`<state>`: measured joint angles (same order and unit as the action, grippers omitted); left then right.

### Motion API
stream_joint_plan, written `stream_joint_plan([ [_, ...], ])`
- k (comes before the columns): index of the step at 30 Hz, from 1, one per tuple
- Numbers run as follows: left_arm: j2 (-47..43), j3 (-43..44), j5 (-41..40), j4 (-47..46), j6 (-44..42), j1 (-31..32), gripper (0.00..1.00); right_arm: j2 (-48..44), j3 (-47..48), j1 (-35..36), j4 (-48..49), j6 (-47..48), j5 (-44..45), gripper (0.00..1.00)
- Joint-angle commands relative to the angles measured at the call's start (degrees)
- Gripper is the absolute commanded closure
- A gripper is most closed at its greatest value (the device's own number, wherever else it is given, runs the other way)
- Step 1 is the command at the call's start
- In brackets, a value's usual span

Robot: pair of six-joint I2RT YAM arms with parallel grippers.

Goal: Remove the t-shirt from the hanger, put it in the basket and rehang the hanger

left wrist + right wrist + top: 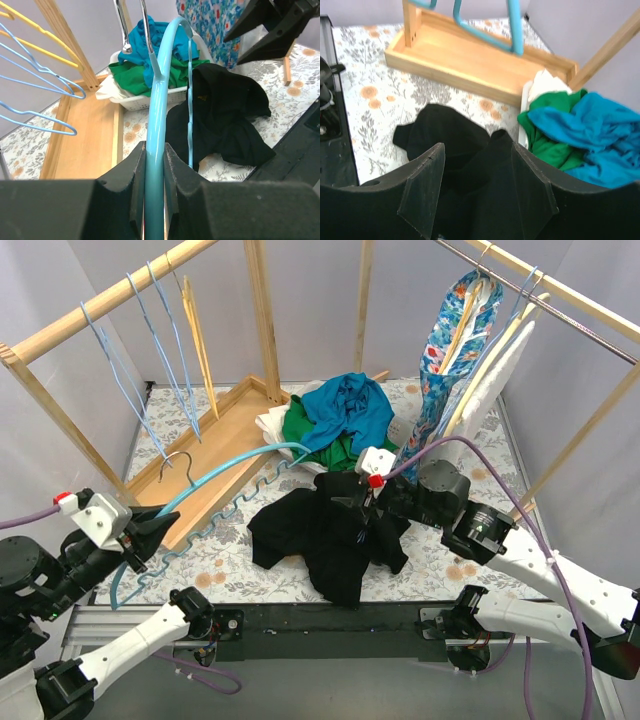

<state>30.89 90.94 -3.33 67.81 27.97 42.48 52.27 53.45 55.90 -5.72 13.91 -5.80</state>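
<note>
The shirt [320, 535] lies heaped on the desk [440, 570], off the hanger [159, 90]. It looks soft and floppy, so a bunched fold is best to grab. The left claw [155, 160] pinches the hanger; the right claw [477, 147] is spread over the shirt.

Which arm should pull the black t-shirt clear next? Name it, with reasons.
Right. Its open hand sits right over the black t-shirt; the left hand is shut on the blue hanger, holding it.

Laundry basket [150, 102] crowds centre, wire hangers [150, 370] left
</note>
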Motion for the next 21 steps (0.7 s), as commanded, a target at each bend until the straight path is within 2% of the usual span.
stream_joint_plan([
  [1,-0.66,0.03,3.24,-1.37,-0.19,-0.2,1.0,-0.41,6.91,-0.09,6.76,1.91,-3.95,0.37],
  [4,-0.84,-0.84,6.93,-1.72,-0.1,-0.2,1.0,-0.68,10.34,-0.09,6.95,3.49,-7.72,0.37],
  [7,-0.75,-2.77,9.74,-2.24,0.24,-0.2,1.0,-0.07,14.81,-0.09,5.54,5.51,-17.53,0.37],
  [13,-0.4,-6.12,13.52,-2.42,-0.19,-0.2,1.0,4.58,23.44,-0.18,-7.27,9.11,-29.86,0.33],
  [19,-0.31,-7.26,16.86,-3.03,-0.72,-0.2,1.0,11.34,29.87,-0.09,-22.03,13.07,-35.59,0.31],
  [21,-0.13,-6.92,18.0,-2.69,-0.98,-0.2,1.0,12.85,30.66,-0.09,-24.33,13.51,-35.68,0.31],
])
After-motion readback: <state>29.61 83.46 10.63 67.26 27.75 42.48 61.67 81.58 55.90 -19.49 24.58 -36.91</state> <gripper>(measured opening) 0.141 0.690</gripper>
